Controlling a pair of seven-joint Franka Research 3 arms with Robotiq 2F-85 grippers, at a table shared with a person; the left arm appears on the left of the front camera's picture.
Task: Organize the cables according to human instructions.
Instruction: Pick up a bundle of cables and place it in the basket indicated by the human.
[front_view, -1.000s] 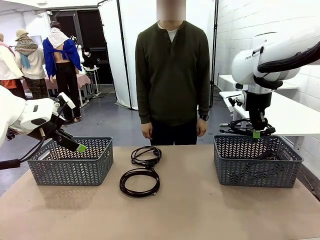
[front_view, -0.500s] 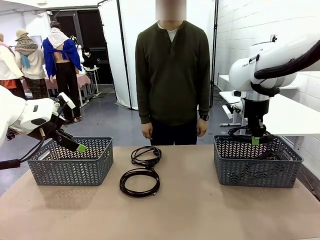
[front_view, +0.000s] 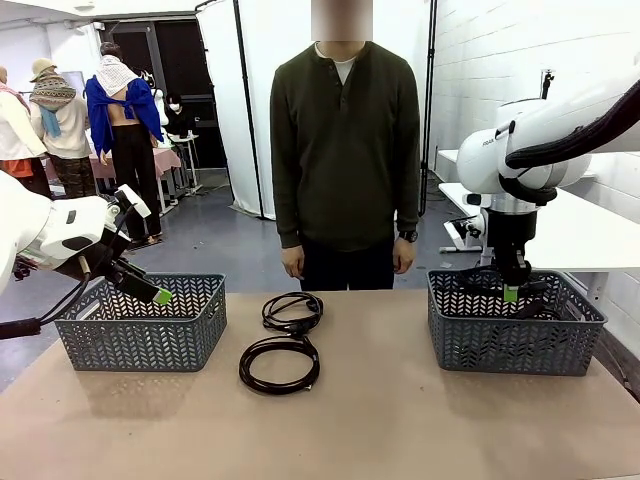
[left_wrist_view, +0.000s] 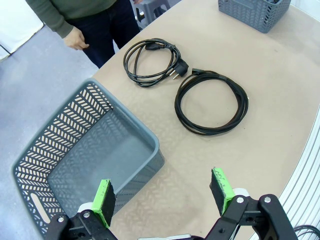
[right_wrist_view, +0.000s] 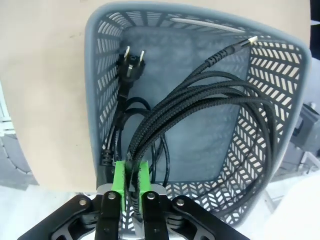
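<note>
Two coiled black cables lie on the table's middle, one farther (front_view: 292, 312) (left_wrist_view: 152, 62) and one nearer (front_view: 279, 364) (left_wrist_view: 211, 108). My right gripper (front_view: 512, 292) (right_wrist_view: 129, 175) hangs low over the right grey basket (front_view: 515, 345) (right_wrist_view: 95, 75), shut on a braided black cable (right_wrist_view: 165, 112) whose loops hang into it. Another cable with a round plug (right_wrist_view: 131, 65) lies on that basket's floor. My left gripper (front_view: 160, 296) (left_wrist_view: 162, 192) hovers open above the near rim of the left grey basket (front_view: 140, 345) (left_wrist_view: 90, 160), holding nothing.
A person stands at the far edge behind the cables, arms down, one hand (left_wrist_view: 77, 39) near the table corner. The left basket holds nothing. Bare tabletop lies in front of both baskets.
My right gripper has come down with the braided cable, from above the right basket's rim to just inside it. The left arm and the table cables have not moved.
</note>
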